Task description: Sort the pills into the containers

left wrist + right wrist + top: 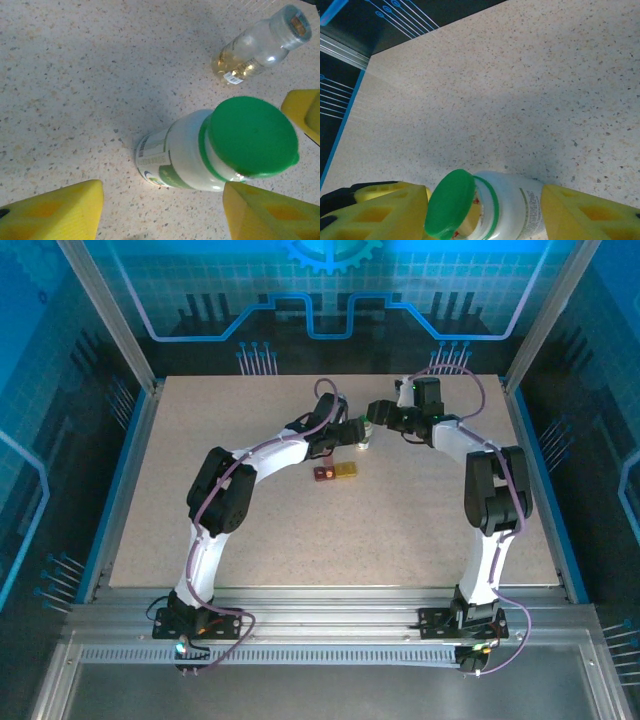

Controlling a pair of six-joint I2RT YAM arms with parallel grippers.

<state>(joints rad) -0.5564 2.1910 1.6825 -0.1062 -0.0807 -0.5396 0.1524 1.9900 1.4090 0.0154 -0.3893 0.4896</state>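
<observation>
A white pill bottle (363, 437) (180, 160) (515, 205) with a green flip cap (451, 205) stands on the table between my two grippers. The cap is hinged open, and yellow and red pills (472, 217) show in the mouth. My right gripper (485, 200) (378, 412) is open over the bottle's top, its left finger (380, 215) beside the cap. My left gripper (162, 200) (352, 430) is open just short of the bottle, with bare table between its fingers. The dark red-brown container (322, 473) and the yellow container (346, 470) sit side by side nearer the arms.
A small clear bottle (260, 45) with yellowish contents stands on the table beyond the white one. A yellow finger (302, 112) of the right gripper shows just right of the green cap. The speckled table (250, 530) ends at metal rails on each side.
</observation>
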